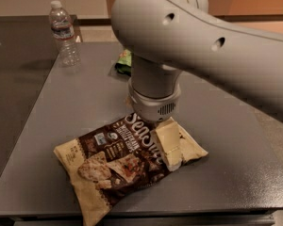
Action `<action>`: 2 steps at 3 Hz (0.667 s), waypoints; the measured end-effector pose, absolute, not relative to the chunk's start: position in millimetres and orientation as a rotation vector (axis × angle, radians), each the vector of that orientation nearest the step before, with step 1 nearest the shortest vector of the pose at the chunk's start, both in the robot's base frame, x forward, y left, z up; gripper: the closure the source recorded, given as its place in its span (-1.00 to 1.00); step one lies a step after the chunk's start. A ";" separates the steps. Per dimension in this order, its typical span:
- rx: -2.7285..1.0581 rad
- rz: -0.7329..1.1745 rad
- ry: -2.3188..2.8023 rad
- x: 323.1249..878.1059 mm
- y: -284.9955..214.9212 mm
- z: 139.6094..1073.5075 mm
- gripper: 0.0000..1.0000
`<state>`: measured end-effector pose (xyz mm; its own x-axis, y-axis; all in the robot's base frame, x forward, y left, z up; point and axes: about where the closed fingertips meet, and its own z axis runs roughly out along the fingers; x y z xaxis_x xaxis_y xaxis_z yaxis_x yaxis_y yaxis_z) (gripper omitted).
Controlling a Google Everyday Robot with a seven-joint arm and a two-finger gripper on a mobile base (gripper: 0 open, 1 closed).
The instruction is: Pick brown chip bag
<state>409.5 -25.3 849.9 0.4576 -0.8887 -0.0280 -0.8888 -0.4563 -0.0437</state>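
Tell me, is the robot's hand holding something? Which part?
It cannot be told. The hand sits on the right end of the brown chip bag, which lies flat on the table; no grip shows.

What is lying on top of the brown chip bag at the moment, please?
The gripper is down on the right end of the brown chip bag, covering part of its white lettering. Whether it has a hold cannot be told. Nothing else lies on the bag.
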 end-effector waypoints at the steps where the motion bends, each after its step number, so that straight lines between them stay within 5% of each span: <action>1: -2.689 0.014 1.598 401.9 -28.8 835.7 -1.00; 2: -2.689 0.024 1.596 398.0 -28.8 828.0 -0.66</action>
